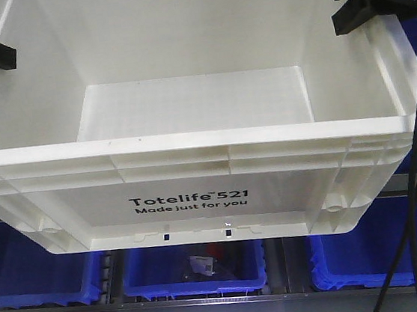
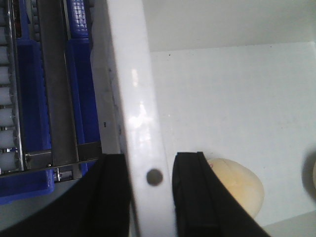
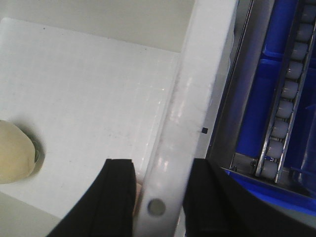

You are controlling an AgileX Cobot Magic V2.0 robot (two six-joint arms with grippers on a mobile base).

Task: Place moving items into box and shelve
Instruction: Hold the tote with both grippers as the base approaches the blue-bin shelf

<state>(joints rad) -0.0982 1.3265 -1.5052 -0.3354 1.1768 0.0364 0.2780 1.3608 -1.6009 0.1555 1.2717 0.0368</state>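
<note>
three blue bins (image 1: 194,270) sit side by side on a metal shelf rail (image 1: 210,300) with white rollers (image 3: 289,94), the middle bin holding small unclear items (image 1: 204,263).

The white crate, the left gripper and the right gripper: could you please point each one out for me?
white crate (image 1: 191,200): front-facing view, printed front wall.
left gripper (image 2: 150,197): left wrist view, midway between its fingers, which straddle the rim.
right gripper (image 3: 158,200): right wrist view, midway between its fingers astride the rim.
</note>
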